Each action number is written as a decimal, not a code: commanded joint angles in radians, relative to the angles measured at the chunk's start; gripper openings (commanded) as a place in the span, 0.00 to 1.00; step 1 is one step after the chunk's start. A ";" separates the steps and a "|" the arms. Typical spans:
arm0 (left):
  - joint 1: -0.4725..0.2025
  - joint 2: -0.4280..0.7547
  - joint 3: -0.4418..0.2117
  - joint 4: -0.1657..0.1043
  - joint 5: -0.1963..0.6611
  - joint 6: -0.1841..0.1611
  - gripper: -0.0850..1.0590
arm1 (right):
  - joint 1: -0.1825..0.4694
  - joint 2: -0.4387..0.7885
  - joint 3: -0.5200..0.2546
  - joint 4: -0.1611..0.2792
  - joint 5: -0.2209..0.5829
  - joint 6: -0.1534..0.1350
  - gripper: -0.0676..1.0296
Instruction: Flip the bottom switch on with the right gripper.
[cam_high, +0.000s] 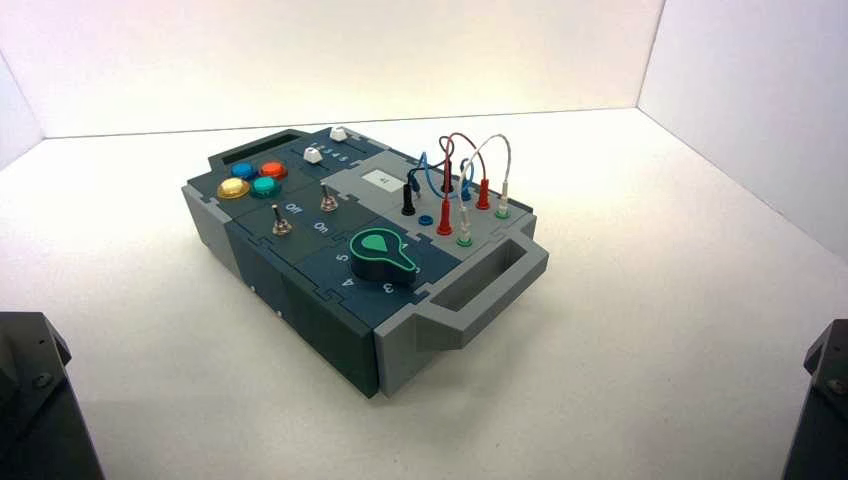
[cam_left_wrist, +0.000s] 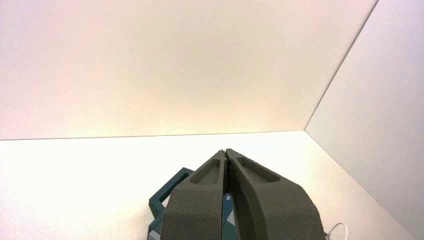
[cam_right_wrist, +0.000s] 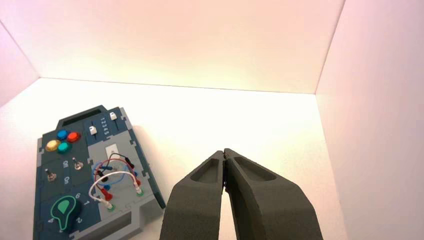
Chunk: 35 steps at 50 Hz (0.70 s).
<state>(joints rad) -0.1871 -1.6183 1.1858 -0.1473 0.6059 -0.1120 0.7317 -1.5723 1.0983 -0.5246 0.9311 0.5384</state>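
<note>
The right gripper (cam_right_wrist: 224, 152) is closed to a point at the lower middle of the right wrist view, its two dark fingers meeting at the tips with nothing between them; in the high view that arm shows only at the lower right edge of the frame. The left gripper (cam_left_wrist: 225, 152) waits likewise, tips together and holding nothing, its arm at the lower left edge of the high view. The box (cam_high: 350, 330) lies turned at an angle, left of centre and well apart from both arms. The bottom switch (cam_high: 282, 222), a silver toggle, stands at the left of the high view, nearer the box's outer rim than the twin toggle (cam_high: 328, 200). In the right wrist view, the lettering (cam_right_wrist: 66, 171) beside the toggles reads "On" and "Off", though the second word is small. Digits 1, 2, 3, 4 and 5 run in a row between the two white sliders (cam_right_wrist: 93, 130) at the upper left of that view. Around the green-outlined knob (cam_right_wrist: 63, 209), at the lower left, 1, 2, 4 and 6 can be read. Blue, red, yellow and green buttons (cam_high: 233, 188) cluster at the upper left of the high view, and wires (cam_high: 508, 150) arch over the grey plug panel (cam_high: 390, 212) near its middle.
</note>
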 joint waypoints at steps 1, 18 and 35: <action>-0.003 0.018 -0.012 -0.002 -0.008 -0.002 0.05 | 0.002 0.020 -0.023 0.003 -0.011 0.000 0.04; -0.003 0.041 -0.020 -0.003 -0.008 -0.005 0.05 | 0.023 0.052 -0.032 0.037 -0.041 -0.026 0.04; -0.002 0.354 -0.086 0.002 -0.109 -0.005 0.05 | 0.063 0.456 -0.135 0.252 -0.276 -0.029 0.04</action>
<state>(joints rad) -0.1871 -1.3560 1.1443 -0.1473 0.5461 -0.1150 0.7869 -1.2364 1.0293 -0.3237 0.7072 0.5123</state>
